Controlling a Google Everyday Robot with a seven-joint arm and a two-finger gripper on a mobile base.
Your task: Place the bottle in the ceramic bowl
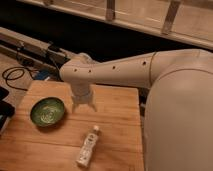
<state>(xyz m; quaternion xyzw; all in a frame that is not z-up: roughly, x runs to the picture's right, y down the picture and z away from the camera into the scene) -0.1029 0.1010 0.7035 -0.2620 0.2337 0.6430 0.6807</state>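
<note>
The bottle (pixel 88 146) lies on its side on the wooden table (pixel 117 130), near the front, white cap pointing away toward the gripper. The green ceramic bowl (pixel 47 111) stands on the table's left side and holds nothing. My gripper (pixel 83 107) hangs from the white arm above the middle of the table, just right of the bowl and a short way behind the bottle's cap. It holds nothing and touches neither thing.
The arm's large white body (pixel 175 105) fills the right side. Black cables (pixel 15 76) and a rail (pixel 30 47) lie beyond the table's far left edge. A dark object (pixel 4 107) sits at the left edge.
</note>
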